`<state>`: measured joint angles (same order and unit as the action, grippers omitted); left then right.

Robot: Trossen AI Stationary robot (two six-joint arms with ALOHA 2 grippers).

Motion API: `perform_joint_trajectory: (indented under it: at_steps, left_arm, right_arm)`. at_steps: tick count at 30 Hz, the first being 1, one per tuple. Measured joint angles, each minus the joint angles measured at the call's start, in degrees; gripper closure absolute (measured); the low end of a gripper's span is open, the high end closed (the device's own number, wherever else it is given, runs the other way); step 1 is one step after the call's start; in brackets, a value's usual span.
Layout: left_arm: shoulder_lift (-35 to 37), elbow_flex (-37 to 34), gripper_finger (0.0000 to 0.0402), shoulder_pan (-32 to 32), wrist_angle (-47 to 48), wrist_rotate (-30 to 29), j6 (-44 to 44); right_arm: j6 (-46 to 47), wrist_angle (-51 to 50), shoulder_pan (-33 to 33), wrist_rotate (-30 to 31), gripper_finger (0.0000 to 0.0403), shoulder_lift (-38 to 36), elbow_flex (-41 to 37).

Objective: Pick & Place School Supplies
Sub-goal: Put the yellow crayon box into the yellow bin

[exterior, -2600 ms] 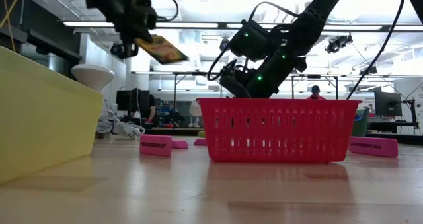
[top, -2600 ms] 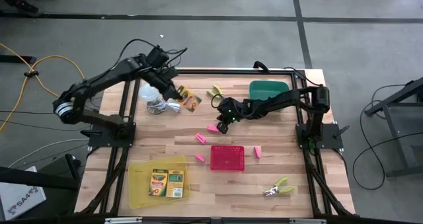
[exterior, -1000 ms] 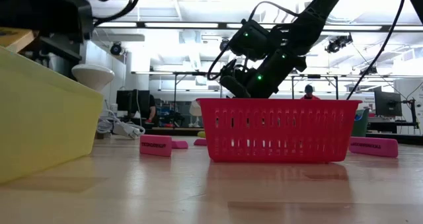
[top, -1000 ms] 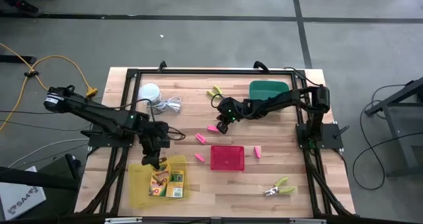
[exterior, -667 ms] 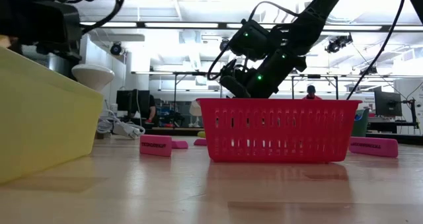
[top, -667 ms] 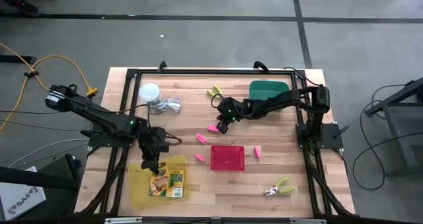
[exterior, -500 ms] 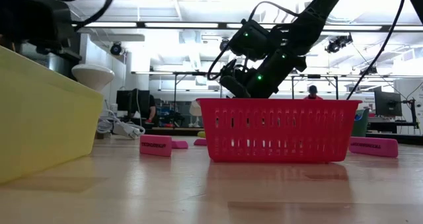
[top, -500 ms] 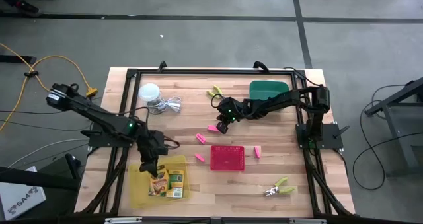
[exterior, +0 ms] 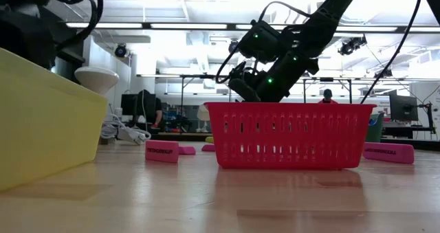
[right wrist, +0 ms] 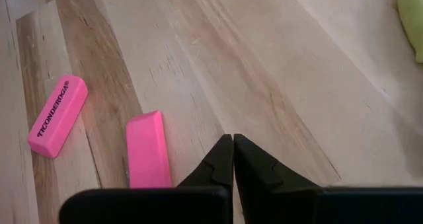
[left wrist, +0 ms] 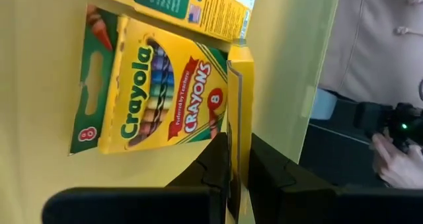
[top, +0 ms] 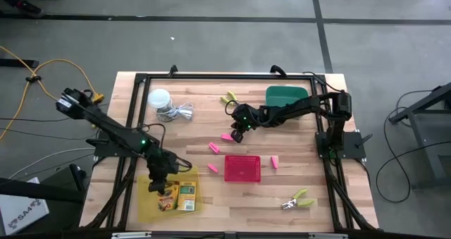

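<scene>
In the yellow tray (left wrist: 39, 65) at the table's near-left corner, the left gripper (left wrist: 236, 159) pinches a yellow crayon box (left wrist: 240, 105) edge-on — beside one reading "Crayola CRAYONS 8" (left wrist: 155, 95). The right gripper (right wrist: 232, 147), fingers together and empty, hovers mid-table by an eraser (right wrist: 58, 115) marked, seemingly, "TICONDEROGA".

Overhead looking straight down on whole surface (top: 282, 197), low level view across pink basket (exterior: 289, 133) shared with overhead, wrist views close in.
</scene>
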<state>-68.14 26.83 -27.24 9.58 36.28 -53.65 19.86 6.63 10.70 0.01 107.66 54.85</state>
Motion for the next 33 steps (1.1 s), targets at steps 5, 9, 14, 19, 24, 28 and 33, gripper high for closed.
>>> perform_joint_trajectory:
  at_steps: [5,9,14,19,24,28,33]
  left_arm:
    - [-2.7,0.0,0.0368,0.0,-1.6,1.4,0.1]
    - [-3.1,0.0,0.0343,0.0,-1.5,1.0,0.0]
    - [-3.1,0.0,0.0309,0.0,-1.6,1.1,0.5]
    - [-3.1,0.0,0.0288,0.0,-1.8,4.2,0.7]
    - [-3.1,0.0,0.0286,0.2,-1.9,7.4,0.7]
    - [-3.1,0.0,0.0285,1.5,-2.2,10.1,0.6]
    - [-3.1,0.0,0.0285,4.0,-3.0,13.7,2.0]
  right_arm:
    - [0.0,0.0,0.0,-0.1,0.0401,0.0,0.0]
    - [0.0,0.0,-0.2,-0.1,0.0401,0.0,0.0]
    - [0.0,-0.1,-0.2,-0.2,0.0401,0.0,0.0]
    - [0.0,-0.1,-0.2,-0.2,0.0401,0.0,0.0]
    - [0.0,-0.1,-0.2,-0.2,0.0401,0.0,0.0]
    - [0.5,-0.1,-0.2,-0.2,0.0401,0.0,0.0]
    - [1.1,-0.1,-0.3,-0.2,0.0401,0.0,0.0]
